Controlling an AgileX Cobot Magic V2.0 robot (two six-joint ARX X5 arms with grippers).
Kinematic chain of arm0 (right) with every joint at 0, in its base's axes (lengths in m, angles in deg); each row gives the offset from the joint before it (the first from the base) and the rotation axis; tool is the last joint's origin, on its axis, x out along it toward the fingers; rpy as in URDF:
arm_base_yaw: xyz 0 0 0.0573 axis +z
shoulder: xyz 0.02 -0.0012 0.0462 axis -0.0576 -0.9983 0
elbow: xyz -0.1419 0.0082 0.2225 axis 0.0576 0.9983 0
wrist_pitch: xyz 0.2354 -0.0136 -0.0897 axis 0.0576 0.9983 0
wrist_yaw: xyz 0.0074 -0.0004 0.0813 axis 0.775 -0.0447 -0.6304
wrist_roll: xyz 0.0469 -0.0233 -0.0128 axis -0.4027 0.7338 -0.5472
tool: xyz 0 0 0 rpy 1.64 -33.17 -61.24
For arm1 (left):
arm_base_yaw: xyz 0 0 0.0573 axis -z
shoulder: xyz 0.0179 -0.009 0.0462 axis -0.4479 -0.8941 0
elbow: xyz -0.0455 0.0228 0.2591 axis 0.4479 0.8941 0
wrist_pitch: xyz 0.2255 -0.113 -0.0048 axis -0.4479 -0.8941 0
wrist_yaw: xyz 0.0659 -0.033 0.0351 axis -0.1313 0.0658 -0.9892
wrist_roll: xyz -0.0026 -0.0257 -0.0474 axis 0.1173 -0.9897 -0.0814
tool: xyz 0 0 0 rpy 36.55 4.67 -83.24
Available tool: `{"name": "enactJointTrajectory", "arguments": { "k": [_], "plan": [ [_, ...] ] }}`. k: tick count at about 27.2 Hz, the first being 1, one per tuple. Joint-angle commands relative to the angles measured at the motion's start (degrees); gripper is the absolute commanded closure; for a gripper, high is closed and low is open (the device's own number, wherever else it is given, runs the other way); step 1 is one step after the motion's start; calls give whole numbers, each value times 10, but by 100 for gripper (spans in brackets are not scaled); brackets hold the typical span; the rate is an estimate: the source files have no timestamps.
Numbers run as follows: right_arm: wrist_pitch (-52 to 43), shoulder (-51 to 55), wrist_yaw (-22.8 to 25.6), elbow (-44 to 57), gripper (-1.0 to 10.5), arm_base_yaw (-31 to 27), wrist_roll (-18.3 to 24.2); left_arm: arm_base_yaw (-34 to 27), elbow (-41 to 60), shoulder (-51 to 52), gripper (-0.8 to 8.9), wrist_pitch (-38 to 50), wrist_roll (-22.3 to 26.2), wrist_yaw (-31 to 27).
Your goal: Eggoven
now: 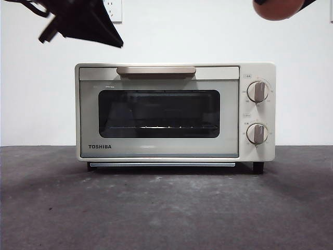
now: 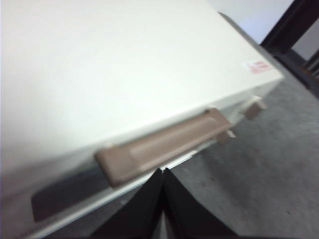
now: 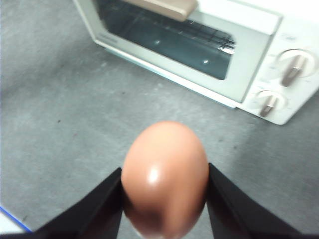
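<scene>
The cream Toshiba oven (image 1: 175,112) stands mid-table with its dark glass door shut and its tan handle (image 1: 156,70) along the top. My left gripper (image 1: 83,23) hovers above the oven's upper left. In the left wrist view that gripper (image 2: 162,172) is shut and empty, its tips just short of the handle (image 2: 164,144). High at the top right, my right gripper (image 1: 281,6) is shut on the reddish-brown egg (image 1: 276,9). The right wrist view shows the egg (image 3: 164,177) clamped between the jaws, well above the table in front of the oven (image 3: 199,45).
Two knobs (image 1: 257,91) (image 1: 257,133) sit on the oven's right panel. Grey tabletop (image 1: 166,208) stretches in front of the oven. A white wall lies behind, with an outlet plate (image 1: 114,9) at the top.
</scene>
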Motion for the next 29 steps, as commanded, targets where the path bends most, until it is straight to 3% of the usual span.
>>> {"name": "enactJointTrajectory", "arguments": {
  "k": [1,17,29],
  "plan": [
    [3,3,2,-10,944,6,5,6,-30,-35,806,12,19,-6],
    [13,9,7,-10,944,6,7,20,-43,-127,806,64,28,-20],
    [11,9,7,-10,944,6,14,95,-43,-131,806,-60,56,-19]
  ]
}}
